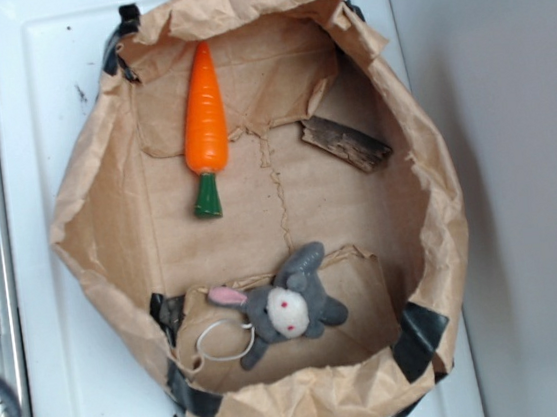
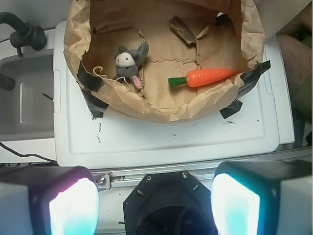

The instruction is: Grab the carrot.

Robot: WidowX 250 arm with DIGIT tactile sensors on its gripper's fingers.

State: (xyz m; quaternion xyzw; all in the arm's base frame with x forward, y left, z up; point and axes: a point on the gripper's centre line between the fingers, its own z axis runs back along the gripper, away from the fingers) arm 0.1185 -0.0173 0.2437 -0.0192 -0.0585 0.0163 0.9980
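Two glowing claw fingers [image 2: 73, 208] fill the bottom of the wrist view, the claw [image 2: 154, 205] spread wide and holding nothing, well short of the brown paper bag [image 2: 166, 113] on the white bench [image 2: 161, 142]. Glossy orange, ridged and tapered with a short dark green stem, the carrot [image 1: 204, 126] lies on the bag's floor at upper left of the exterior frame. Only the wrist view shows the claw; the exterior view looks straight down on the carrot, grey plush bunny [image 1: 290, 306] and dark wood piece [image 1: 345, 143].

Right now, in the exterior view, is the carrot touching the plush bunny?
No. The carrot lies near the top of the paper bag, while the plush bunny sits apart near the bottom, with bare paper between them.
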